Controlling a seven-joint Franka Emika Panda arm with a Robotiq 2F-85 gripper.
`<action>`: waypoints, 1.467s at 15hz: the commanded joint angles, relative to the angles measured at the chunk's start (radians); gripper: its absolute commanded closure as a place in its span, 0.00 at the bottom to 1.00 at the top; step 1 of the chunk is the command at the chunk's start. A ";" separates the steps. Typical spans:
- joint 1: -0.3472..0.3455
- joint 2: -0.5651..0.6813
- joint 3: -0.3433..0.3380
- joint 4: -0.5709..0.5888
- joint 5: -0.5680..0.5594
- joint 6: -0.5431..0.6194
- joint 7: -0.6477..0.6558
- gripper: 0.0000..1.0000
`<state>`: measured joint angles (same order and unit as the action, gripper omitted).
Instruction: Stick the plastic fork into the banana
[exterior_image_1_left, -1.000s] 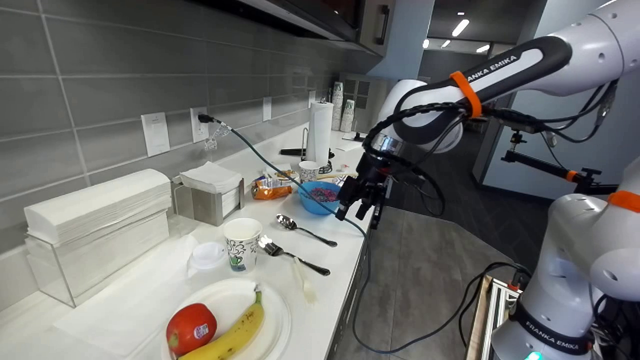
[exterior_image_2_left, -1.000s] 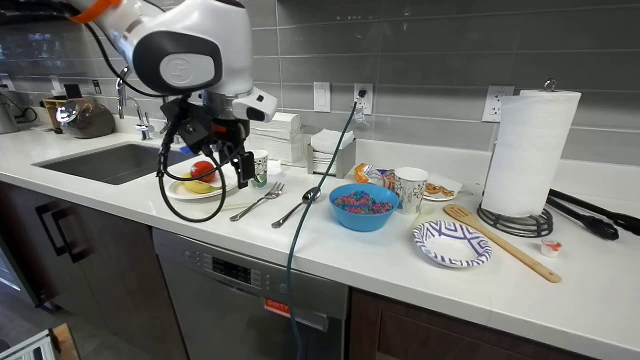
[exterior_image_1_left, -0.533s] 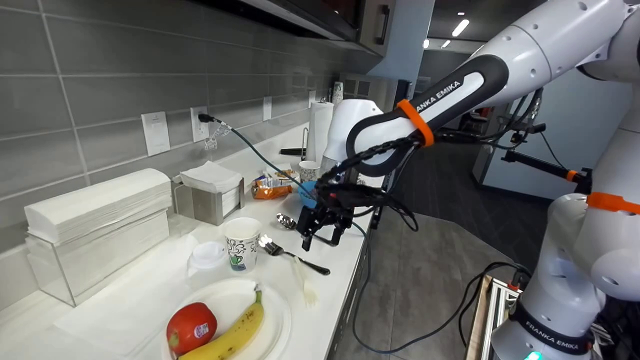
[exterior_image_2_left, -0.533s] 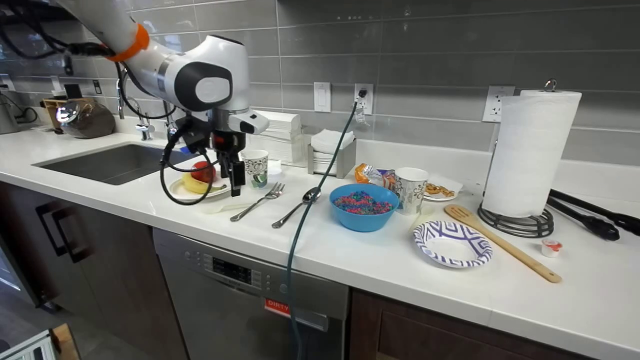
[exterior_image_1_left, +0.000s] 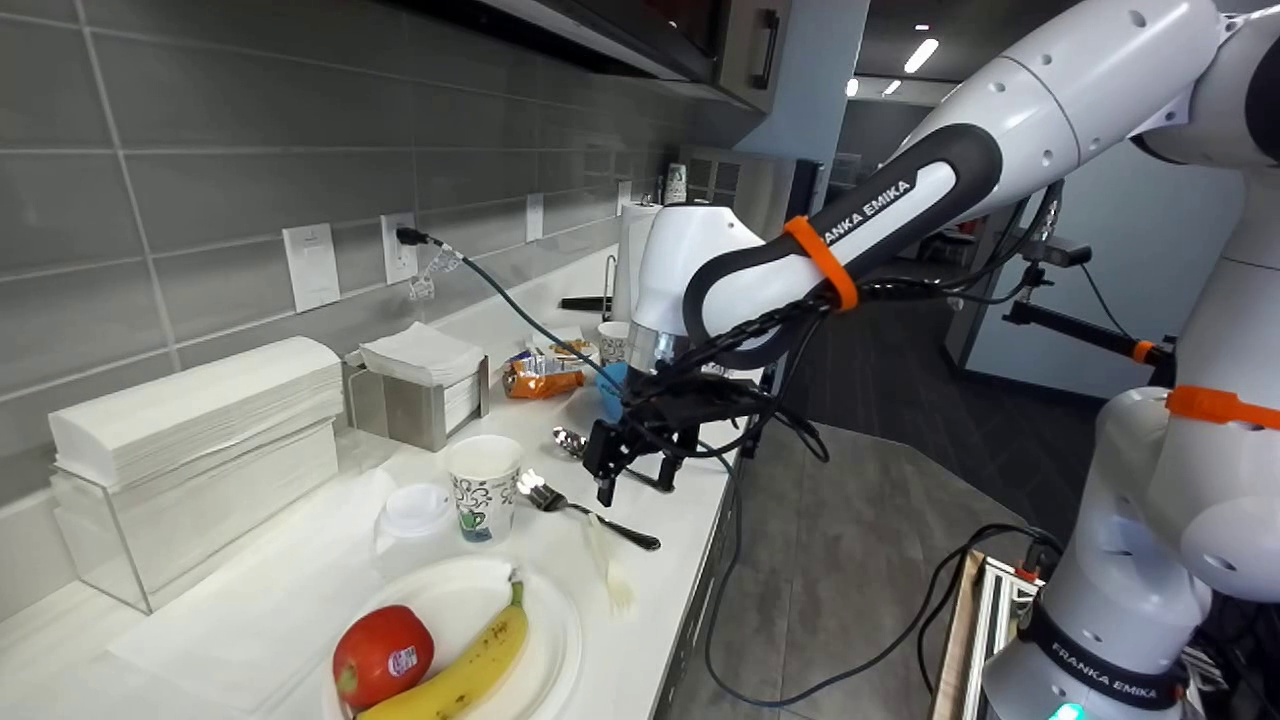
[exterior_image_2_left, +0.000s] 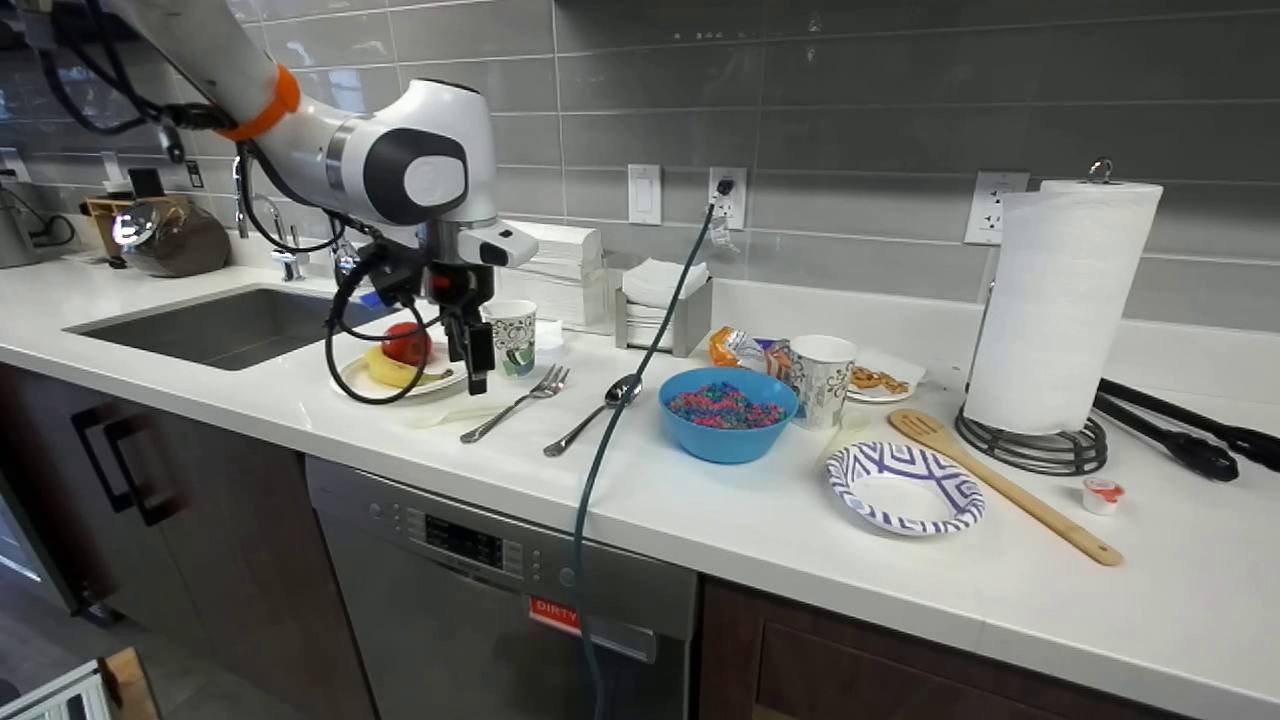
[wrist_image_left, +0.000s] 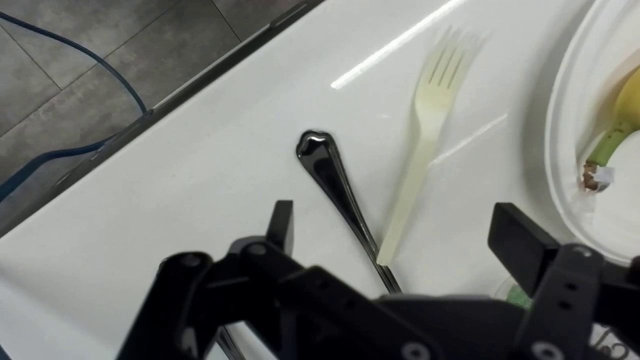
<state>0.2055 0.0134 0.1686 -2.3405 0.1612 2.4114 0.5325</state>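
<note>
Wrist view: my gripper (wrist_image_left: 400, 232) gapes wide, empty. Plate (exterior_image_1_left: 455, 600) holds banana (exterior_image_1_left: 472, 665), red fruit (exterior_image_1_left: 383, 655); blue bowl (exterior_image_2_left: 728, 443) holds coloured bits (exterior_image_2_left: 728, 405).

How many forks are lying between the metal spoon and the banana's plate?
2: the plastic fork, nearer the plate, and the metal fork, nearer the metal spoon. No others seem hidden there.

slim pale-yellow plastic fork (wrist_image_left: 426, 142) looking smooth | slender silver metal fork (wrist_image_left: 353, 215) gleaming | flat white counter (wrist_image_left: 225, 165) reflecting glossily
</note>
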 joint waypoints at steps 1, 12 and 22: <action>-0.002 0.009 0.009 0.006 0.010 0.011 -0.002 0.00; 0.031 0.057 0.039 0.014 -0.009 0.062 0.124 0.00; 0.061 0.102 0.038 0.006 -0.038 0.074 0.279 0.00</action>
<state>0.2569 0.0976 0.2078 -2.3304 0.1563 2.4660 0.7531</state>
